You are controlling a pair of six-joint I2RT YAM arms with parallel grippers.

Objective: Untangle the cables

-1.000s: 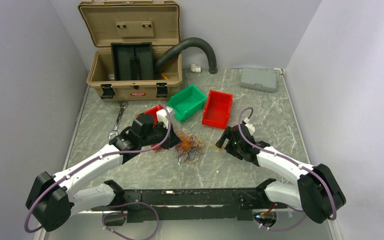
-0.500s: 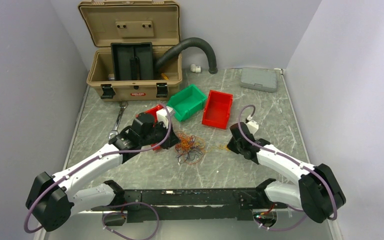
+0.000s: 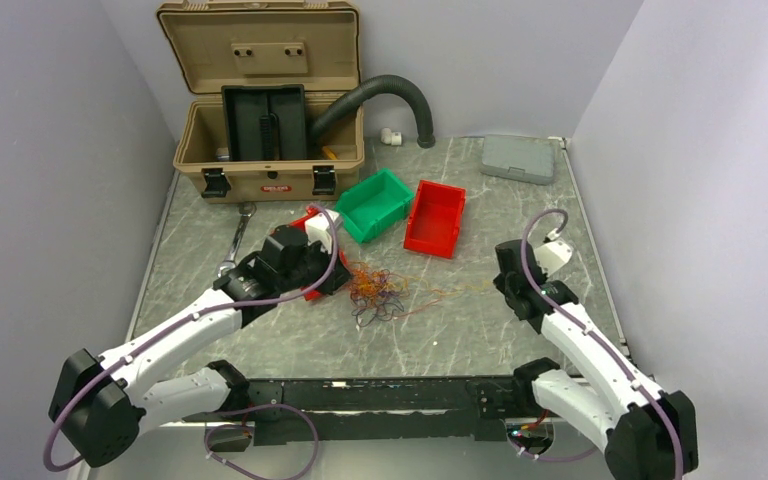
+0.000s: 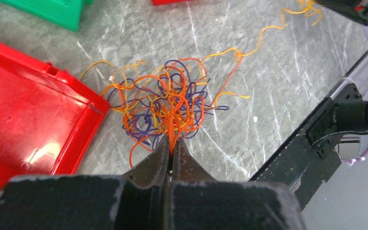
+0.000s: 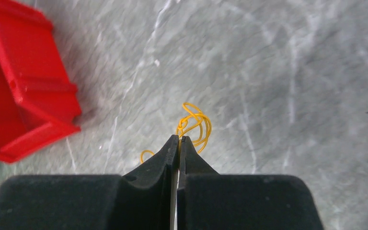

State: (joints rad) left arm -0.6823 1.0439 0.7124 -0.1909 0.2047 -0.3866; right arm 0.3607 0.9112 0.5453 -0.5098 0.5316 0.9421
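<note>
The cables (image 3: 374, 291) lie as a fist-sized tangle of orange, yellow and dark purple strands at the table's middle. My left gripper (image 4: 172, 142) is shut on a few orange strands at the near edge of the cables (image 4: 167, 103); from above, the left gripper (image 3: 341, 281) sits at the tangle's left side. My right gripper (image 5: 178, 139) is shut on a curly yellow strand (image 5: 196, 123). In the top view the right gripper (image 3: 501, 284) is well to the right of the tangle. The yellow strand (image 3: 450, 293) runs loosely from the tangle towards it.
A red tray (image 4: 24, 110) lies just left of the tangle. A green bin (image 3: 373, 203) and a red bin (image 3: 435, 217) stand behind it. Farther back are an open tan toolbox (image 3: 265, 175), a black hose (image 3: 380, 88) and a grey case (image 3: 517, 157). A wrench (image 3: 237, 238) lies at the left.
The right gripper went from open to shut on a yellow strand and moved right, drawing that strand out of the tangle. The left gripper stayed shut at the tangle.
</note>
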